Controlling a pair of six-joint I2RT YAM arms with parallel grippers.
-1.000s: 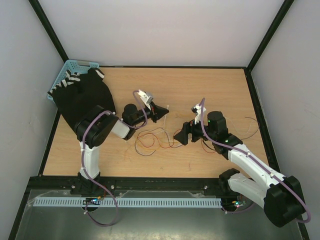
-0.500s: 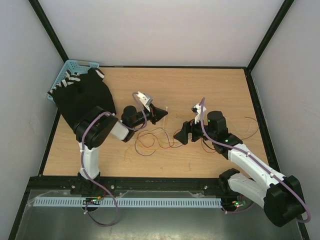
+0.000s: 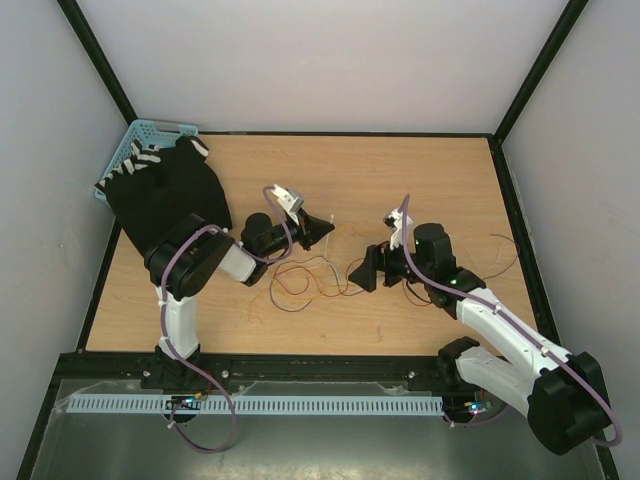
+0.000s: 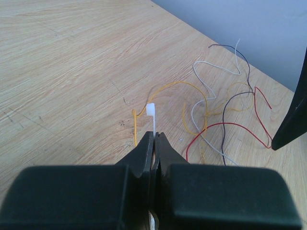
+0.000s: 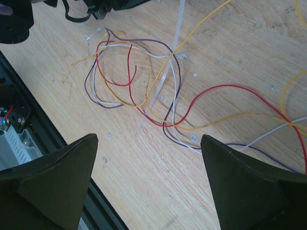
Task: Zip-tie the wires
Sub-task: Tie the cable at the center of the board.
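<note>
A tangle of thin loose wires point(image 3: 310, 280) in red, yellow, white and purple is spread on the wooden worktop point(image 3: 400, 170) between the two arms, and more strands trail off toward the right edge. A blue basket point(image 3: 150, 128) is seen at the far left corner; it is largely covered by a black cloth point(image 3: 165, 195), so its contents cannot be made out.

The left arm point(image 3: 190, 260) is folded low, with its forearm stretched rightward over the worktop. The left jaws are closed on a white zip tie point(image 4: 152, 115). The tie's square head is seen standing up just beyond the tips in the left wrist view, with the wires point(image 4: 216, 120) lying past it and to its right.

The right arm point(image 3: 500, 325) is reached in from the near right corner, its wrist bent down toward the tangle. The right jaws are spread wide and hold nothing. In the right wrist view they hang above the wires point(image 5: 144, 103), and the translucent strap of the zip tie point(image 5: 165, 76) is seen running across the loops there. Nothing is seen between the two sets of jaws except the zip tie and the wires themselves.
</note>
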